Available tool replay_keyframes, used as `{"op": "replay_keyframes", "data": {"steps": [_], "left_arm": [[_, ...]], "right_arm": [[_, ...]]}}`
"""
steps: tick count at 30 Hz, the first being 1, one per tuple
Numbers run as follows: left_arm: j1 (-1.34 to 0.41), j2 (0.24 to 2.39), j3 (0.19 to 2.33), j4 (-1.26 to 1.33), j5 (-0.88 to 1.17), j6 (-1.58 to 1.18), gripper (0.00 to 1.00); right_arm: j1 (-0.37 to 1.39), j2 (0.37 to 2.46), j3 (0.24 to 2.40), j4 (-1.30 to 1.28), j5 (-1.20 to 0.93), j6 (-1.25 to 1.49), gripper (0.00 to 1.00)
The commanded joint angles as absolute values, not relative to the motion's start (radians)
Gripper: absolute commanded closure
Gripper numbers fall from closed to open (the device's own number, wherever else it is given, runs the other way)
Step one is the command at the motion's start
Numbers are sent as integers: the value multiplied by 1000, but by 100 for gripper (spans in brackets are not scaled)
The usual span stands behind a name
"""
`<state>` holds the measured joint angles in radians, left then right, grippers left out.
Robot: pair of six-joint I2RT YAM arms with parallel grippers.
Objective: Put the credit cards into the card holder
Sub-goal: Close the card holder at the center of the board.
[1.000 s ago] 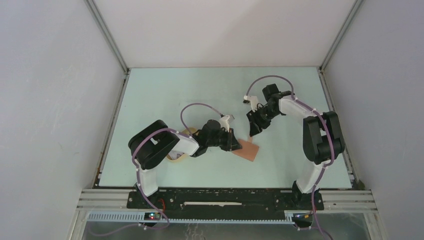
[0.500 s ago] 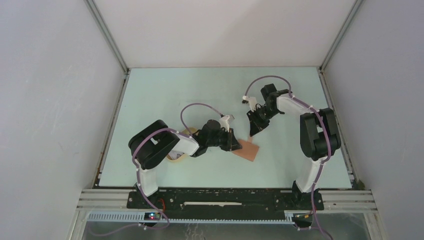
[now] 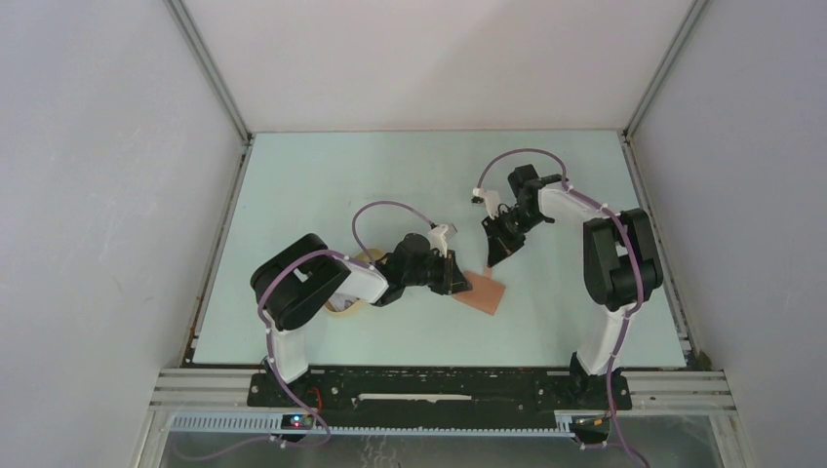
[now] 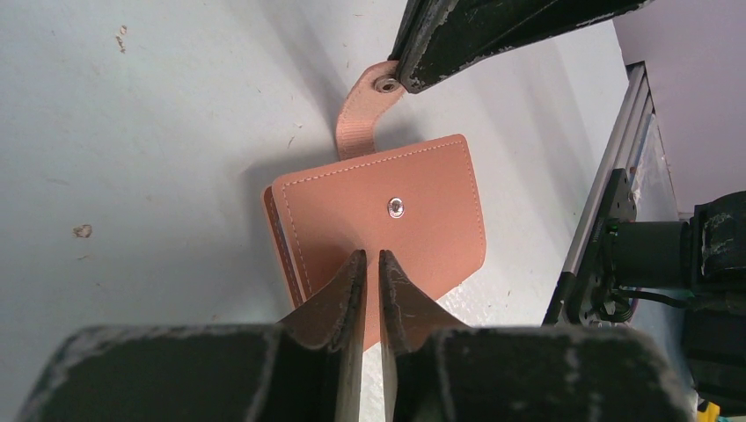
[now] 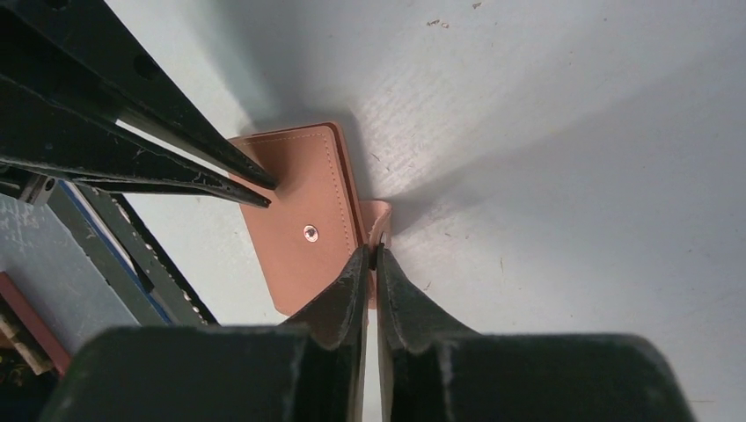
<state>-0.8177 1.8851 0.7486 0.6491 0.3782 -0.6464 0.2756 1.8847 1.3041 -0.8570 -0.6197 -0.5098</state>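
- The card holder [image 4: 378, 211] lies folded shut near the middle of the table [image 3: 322, 185]. Its closure strap [image 4: 361, 114] is unsnapped. No credit card is in view, so I judge that the cards are already in and the holder is being closed.
- The right gripper [image 5: 370, 264] reaches down from the far side, its fingers pinched together on the strap's end.
- The left gripper [image 4: 371, 272] lies low and stretched out, its fingers resting on the holder's cover.
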Motion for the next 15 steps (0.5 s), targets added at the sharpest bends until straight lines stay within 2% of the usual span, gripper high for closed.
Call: {"op": "replay_keyframes", "data": {"steps": [1, 4, 15], "left_arm": [[-814, 1918, 751, 597, 351, -603, 85], [-813, 1918, 751, 597, 352, -604, 85], [-804, 1921, 747, 598, 353, -620, 89]], "right_arm": [[280, 1893, 1344, -884, -645, -520, 91], [281, 1888, 1344, -890, -647, -537, 100], [309, 1762, 1240, -847, -667, -651, 100]]}}
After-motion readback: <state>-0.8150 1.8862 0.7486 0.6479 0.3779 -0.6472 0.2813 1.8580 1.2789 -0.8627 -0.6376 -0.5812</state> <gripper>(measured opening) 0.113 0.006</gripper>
